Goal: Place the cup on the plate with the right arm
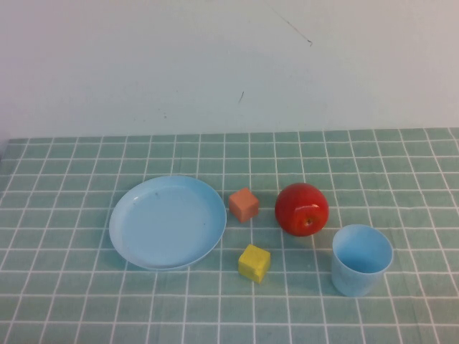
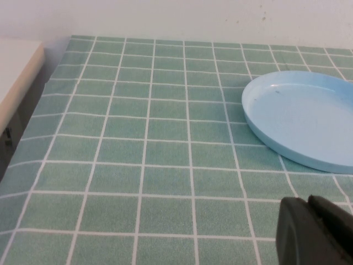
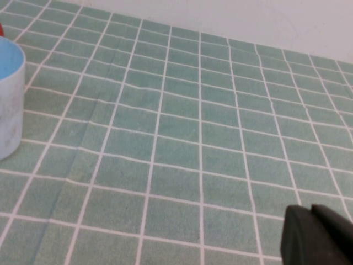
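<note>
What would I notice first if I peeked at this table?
Probably the shiny red apple in the middle, next to a small orange block and a yellow block. A big blue plate sits to its left, and a blue cup stands alone at the right. Both arms' tools are parked out of the way.

The worktop [image 1: 72,301] wears a muted green cloth ruled with thin white lines into a square grid. The plate [image 1: 167,222] is plain light blue, and the cup [image 1: 361,259] is the same light blue, a shade deeper inside. The apple [image 1: 302,208] is glossy red with a yellowish spot at its stem. One cube [image 1: 244,204] is orange, the other cube [image 1: 254,263] yellow. The wall [image 1: 229,64] behind is off-white. The left end effector [image 2: 317,232], low over the cloth near the plate, is black; the right end effector [image 3: 317,237], low over the cloth away from the cup, is black too
</note>
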